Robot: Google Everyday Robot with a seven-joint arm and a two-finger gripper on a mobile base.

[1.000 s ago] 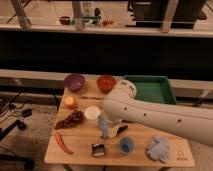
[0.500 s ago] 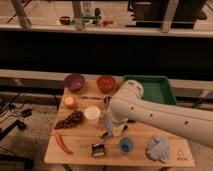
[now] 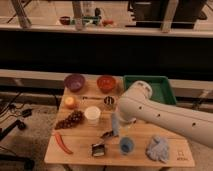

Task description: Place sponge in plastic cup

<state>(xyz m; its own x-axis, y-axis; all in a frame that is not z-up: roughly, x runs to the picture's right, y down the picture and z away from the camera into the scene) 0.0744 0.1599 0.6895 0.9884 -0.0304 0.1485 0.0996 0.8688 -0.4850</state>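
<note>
The gripper (image 3: 111, 133) hangs low over the wooden table (image 3: 75, 155), just left of the plastic cup (image 3: 126, 145) and a touch behind it, its fingers closed on something. What they pinch, I can't tell. The sponge can't be picked out. A white cup (image 3: 92, 115) stands left of the gripper.

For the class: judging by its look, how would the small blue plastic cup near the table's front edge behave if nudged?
The plastic cup looks small and thin-walled, so probably light and likely to slide or tip. It stands upright, so rolling seems unlikely until toppled. The gripper hangs nearly shut just left of it.
</note>
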